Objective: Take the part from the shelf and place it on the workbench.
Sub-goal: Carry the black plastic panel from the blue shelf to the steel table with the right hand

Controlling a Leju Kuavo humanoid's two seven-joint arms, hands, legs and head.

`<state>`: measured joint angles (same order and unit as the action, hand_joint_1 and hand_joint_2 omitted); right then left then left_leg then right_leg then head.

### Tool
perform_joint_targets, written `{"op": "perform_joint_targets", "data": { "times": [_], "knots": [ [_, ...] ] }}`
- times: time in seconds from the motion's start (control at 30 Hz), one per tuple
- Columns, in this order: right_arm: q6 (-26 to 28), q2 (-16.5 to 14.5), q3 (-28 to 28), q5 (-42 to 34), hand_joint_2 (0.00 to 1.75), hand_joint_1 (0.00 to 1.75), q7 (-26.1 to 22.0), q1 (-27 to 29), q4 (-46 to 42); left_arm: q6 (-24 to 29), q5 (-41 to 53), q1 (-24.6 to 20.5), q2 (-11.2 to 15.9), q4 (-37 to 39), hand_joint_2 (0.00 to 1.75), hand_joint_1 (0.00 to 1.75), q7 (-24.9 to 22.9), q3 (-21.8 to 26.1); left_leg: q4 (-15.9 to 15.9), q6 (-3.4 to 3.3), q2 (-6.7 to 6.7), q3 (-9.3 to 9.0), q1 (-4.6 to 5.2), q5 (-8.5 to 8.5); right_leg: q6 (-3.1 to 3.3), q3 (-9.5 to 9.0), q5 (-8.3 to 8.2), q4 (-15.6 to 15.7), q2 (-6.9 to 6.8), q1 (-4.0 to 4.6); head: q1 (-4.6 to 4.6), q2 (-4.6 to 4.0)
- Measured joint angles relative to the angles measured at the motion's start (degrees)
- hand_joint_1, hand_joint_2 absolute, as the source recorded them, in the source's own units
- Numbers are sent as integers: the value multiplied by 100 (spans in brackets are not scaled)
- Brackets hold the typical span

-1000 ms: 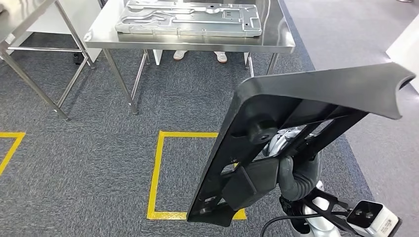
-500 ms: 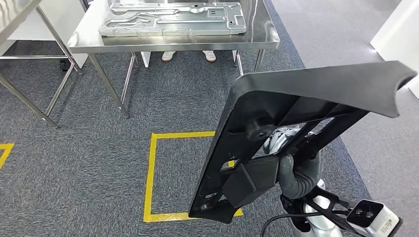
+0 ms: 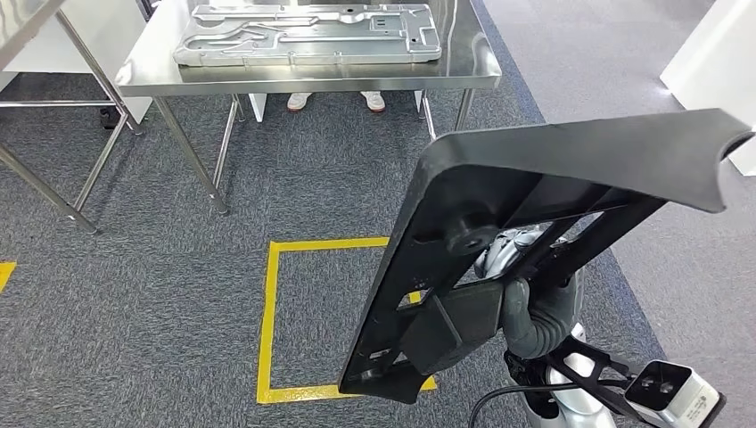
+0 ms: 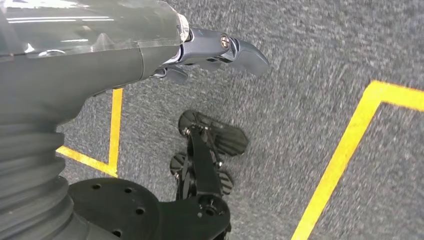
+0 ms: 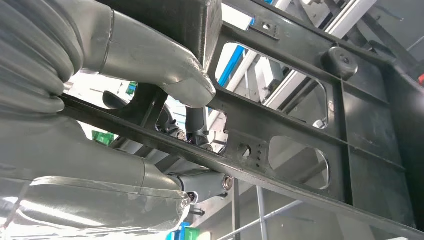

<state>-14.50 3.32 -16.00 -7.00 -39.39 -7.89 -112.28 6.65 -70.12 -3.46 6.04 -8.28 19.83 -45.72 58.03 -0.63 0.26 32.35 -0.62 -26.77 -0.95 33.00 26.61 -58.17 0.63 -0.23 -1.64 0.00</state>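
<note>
My right hand [image 3: 526, 308] grips the black plastic frame part [image 3: 535, 223] by a crossbar, thumb over one rib and fingers [image 5: 202, 132] wrapped behind it, as seen in the right wrist view. The part rises tilted up and across in front of me, most of it above and beyond my hand, its curved upper edge far from the grip. That long overhang is the risk: I judge it could twist in my grasp or strike the rim of the steel desk [image 3: 481, 67] ahead, where a grey metal plate [image 3: 308, 34] already lies. My left hand [image 4: 220, 50] hangs over the grey carpet [image 3: 134, 294], holding nothing, fingers loosely extended.
</note>
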Motion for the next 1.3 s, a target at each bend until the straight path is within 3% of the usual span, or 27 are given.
{"op": "perform_joint_targets", "data": {
  "times": [0.07, 0.13, 0.17, 0.2, 0.23, 0.27, 0.3, 0.37, 0.4, 0.5, 0.57, 0.67, 0.7, 0.73, 0.77, 0.83, 0.87, 1.0, 1.07, 1.13, 1.2, 1.23, 1.27, 1.3],
  "knots": [
    [1, 0, 1, -1, 175, 175, 0, -6, -1, -1, 0, -7, -4, 0, 175, 0, 1, -5, -41, -64, 11, -12, -20, 30, -63, 132, 210, -304, -13, -12, 0, 0],
    [1, 0, 3, -1, 175, 175, 0, -1, -1, -1, 0, -6, -6, 0, 175, 0, 1, -13, -46, -89, 20, -2, -20, 35, -110, 484, 583, -1042, -28, -32, 1, 0],
    [1, 0, 4, -1, 175, 175, 0, 8, 1, -1, 0, -2, -5, 0, 175, 0, 1, -17, -45, -93, 22, 3, -16, 35, -125, 665, 713, -1405, -31, -43, 1, 0],
    [1, 0, 4, 0, 175, 175, 0, 16, 2, -1, 0, 1, -4, 0, 175, 0, 1, -22, -44, -94, 23, 5, -12, 34, -131, 774, 743, -1613, -32, -50, 1, 0],
    [2, 0, 4, 0, 175, 175, 0, 19, 3, -1, 0, 2, -4, 0, 175, 0, 1, -26, -44, -91, 22, 0, -11, 25, -128, 770, 656, -1592, -33, -53, 1, 0],
    [4, 0, 4, 3, 175, 175, 0, 18, 4, -4, -1, 1, -4, 0, 175, 0, 11, -28, -44, -86, 19, -12, -11, 13, -116, 645, 471, -1330, -36, -53, 1, 0],
    [9, 0, 5, 11, 175, 175, 0, 15, 3, -9, -4, 0, -5, 0, 175, 0, 33, -30, -44, -76, 17, -28, -11, -3, -93, 432, 252, -903, -49, -51, 1, 0],
    [21, -4, 8, 38, 175, 175, 0, 3, 2, -27, -17, -5, -7, 0, 175, 0, 96, -31, -38, -29, 15, -51, 8, -40, -29, 73, 18, -170, -80, -21, 1, 0],
    [25, -10, 11, 53, 175, 175, 0, -1, 3, -36, -24, -6, -8, 0, 175, 0, 121, -31, -37, 3, 18, -57, 14, -54, 6, -6, 2, -2, -90, -3, 1, 0],
    [33, -33, 22, 87, 175, 175, 0, -2, 2, -56, -36, -22, -7, 0, 175, 0, 151, -32, -41, 110, 33, -88, 10, -92, 106, -42, 34, 62, -67, 6, 0, 0],
    [36, -51, 24, 97, 175, 175, 0, -8, -1, -61, -38, -40, -4, 0, 175, 0, 162, -33, 216, 158, 31, 5, 4, -224, 181, -128, 43, 120, -62, -19, -1, 0],
    [38, -80, 24, 97, 175, 175, 0, -8, 5, -62, -43, -33, -4, 0, 175, 0, 167, -33, 1282, 199, 24, 602, -8, -601, 255, -242, 126, 140, -64, -5, -2, 0],
    [36, -85, 24, 97, 175, 175, 0, -5, 10, -62, -44, -19, -4, 0, 175, 0, 166, -34, 1529, 208, 24, 778, -9, -623, 262, -281, 165, 139, -55, 4, -2, 0],
    [33, -87, 24, 97, 175, 175, 0, -3, 13, -62, -44, -6, -4, 0, 175, 0, 165, -34, 1568, 211, 25, 859, -9, -527, 262, -333, 209, 137, -41, 11, -2, 0],
    [30, -87, 24, 97, 175, 175, 0, -2, 15, -62, -44, 2, -4, 0, 175, 0, 165, -35, 1383, 203, 25, 829, -8, -318, 255, -402, 261, 136, -26, 15, -2, 0],
    [28, -89, 24, 97, 175, 175, 0, -2, 16, -61, -44, 8, -1, 2, 175, 0, 164, -36, 675, 155, 20, 567, 2, 158, 225, -554, 381, 140, -8, 22, -1, 0],
    [29, -90, 24, 97, 175, 175, 0, -6, 16, -61, -45, 7, 1, 3, 175, 0, 166, -36, 365, 118, 18, 426, 19, 259, 196, -601, 435, 139, -2, 27, -2, 0],
    [37, -101, 25, 99, 175, 175, -1, -12, 14, -62, -44, -4, 5, 6, 175, 0, 167, -36, 33, -17, 6, 230, 46, 141, 77, -650, 481, 103, -7, 31, -1, 0],
    [41, -101, 27, 99, 175, 175, -1, -21, 13, -62, -45, -3, 1, 6, 175, 0, 169, -37, -55, -75, -2, 89, 12, 99, 19, -492, 464, -241, -15, 24, -1, 0],
    [40, -101, 30, 98, 175, 175, -2, -22, 13, -62, -46, -4, -1, 7, 175, 0, 170, -38, -110, -108, -5, -46, -6, 33, -41, -26, 606, -929, -26, -8, 1, 0],
    [33, -101, 33, 97, 175, 175, -2, -8, 13, -63, -48, 1, -1, 7, 175, 0, 170, -38, -119, -105, -14, -159, -8, -65, -90, 490, 858, -1476, -32, -50, 1, 0],
    [31, -101, 35, 97, 175, 175, -2, -1, 13, -64, -50, 7, -2, 7, 175, 0, 170, -38, -119, -93, -20, -234, -11, -126, -110, 643, 888, -1522, -35, -67, 1, 0],
    [28, -101, 37, 97, 175, 175, -1, 3, 13, -67, -54, 12, -4, 7, 175, 0, 170, -38, -119, -77, -26, -324, -17, -193, -127, 705, 787, -1387, -39, -79, 1, 0],
    [28, -101, 38, 98, 175, 175, -1, 3, 13, -71, -58, 13, -7, 7, 175, 0, 172, -39, -119, -56, -29, -423, -25, -265, -136, 683, 549, -1094, -47, -88, 1, 0]
  ]
}}
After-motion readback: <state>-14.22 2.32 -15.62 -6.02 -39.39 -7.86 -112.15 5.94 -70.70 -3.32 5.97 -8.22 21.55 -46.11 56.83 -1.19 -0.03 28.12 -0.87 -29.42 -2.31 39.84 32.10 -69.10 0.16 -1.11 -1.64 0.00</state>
